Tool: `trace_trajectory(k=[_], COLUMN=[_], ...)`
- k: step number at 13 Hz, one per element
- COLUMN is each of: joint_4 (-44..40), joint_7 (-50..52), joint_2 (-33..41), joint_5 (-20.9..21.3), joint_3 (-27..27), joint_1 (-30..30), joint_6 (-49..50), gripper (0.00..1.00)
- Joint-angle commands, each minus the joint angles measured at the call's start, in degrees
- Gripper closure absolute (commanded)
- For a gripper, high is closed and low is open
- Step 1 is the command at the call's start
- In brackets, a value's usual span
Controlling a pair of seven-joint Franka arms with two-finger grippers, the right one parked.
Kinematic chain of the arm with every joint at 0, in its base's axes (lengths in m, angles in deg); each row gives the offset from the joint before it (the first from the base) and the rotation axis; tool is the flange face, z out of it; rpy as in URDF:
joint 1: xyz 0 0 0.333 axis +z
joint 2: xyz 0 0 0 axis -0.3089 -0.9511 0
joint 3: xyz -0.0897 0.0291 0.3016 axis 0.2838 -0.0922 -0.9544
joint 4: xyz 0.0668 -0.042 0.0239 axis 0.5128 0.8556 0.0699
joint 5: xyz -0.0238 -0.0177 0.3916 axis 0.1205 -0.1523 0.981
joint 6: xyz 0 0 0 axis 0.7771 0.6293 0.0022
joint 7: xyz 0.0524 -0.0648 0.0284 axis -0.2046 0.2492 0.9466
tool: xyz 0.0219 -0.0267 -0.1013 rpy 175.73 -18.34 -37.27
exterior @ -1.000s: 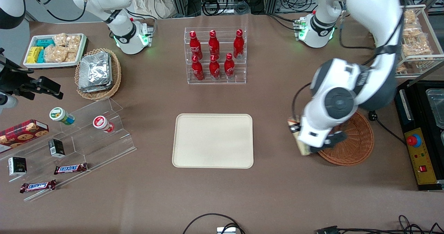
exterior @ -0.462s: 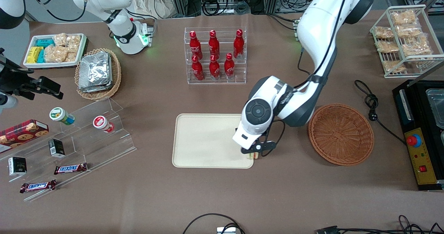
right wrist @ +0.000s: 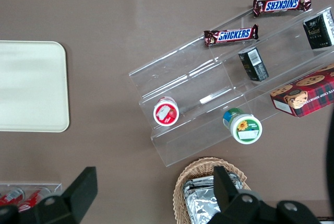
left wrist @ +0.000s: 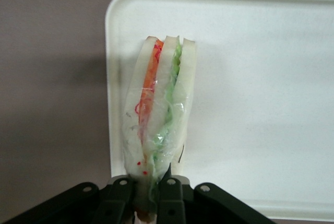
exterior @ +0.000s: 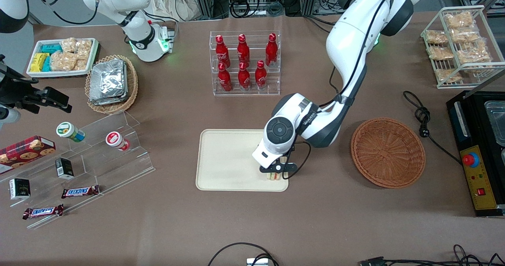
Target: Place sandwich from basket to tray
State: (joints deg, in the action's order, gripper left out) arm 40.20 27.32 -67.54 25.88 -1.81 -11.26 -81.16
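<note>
risk noted first: the sandwich is pinched by one narrow end only, with most of its length hanging free past the end effector. the clear wrap looks slick, so a slip or a twist on release is judged possible. the end effector is positioned over a corner of the tray, the corner nearest the front camera and toward the basket. in the wrist view the sandwich is seen close alongside the tray's rim, with bare worktop just beside it. if it is let go here and topples outward, it could be left straddling the rim or lying on the worktop. whether the free end is already touching the tray cannot be told.

the end effector is pressed together on the sandwich, the fingers closed on the wrap at its end. the sandwich extends straight out from the fingertips, edge-on, orange and green layers showing. the basket, well apart from the end effector, is seen empty.
</note>
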Motion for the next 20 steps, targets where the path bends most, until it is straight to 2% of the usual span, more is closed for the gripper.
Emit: trace_trajectory(k=[1, 6, 11, 13, 17, 20], joint_4=[-2.1, -2.3, -1.9, -1.9, -0.3, 0.7], joint_7=[-1.1, -1.0, -1.4, -1.3, -1.2, -1.4], joint_2=[-1.2, 1.5, 9.0, 11.4, 14.1, 15.9], joint_5=[0.7, 0.4, -0.2, -0.2, 0.1, -0.1], joint_3=[-0.3, -0.6, -0.4, -0.6, -0.7, -0.6], joint_1=[-0.4, 0.8, 5.5, 5.7, 6.9, 10.4], joint_6=[0.3, 1.0, 10.0, 12.7, 12.8, 11.9], gripper=[0.01, 0.0, 0.0, 0.0, 0.0, 0.0])
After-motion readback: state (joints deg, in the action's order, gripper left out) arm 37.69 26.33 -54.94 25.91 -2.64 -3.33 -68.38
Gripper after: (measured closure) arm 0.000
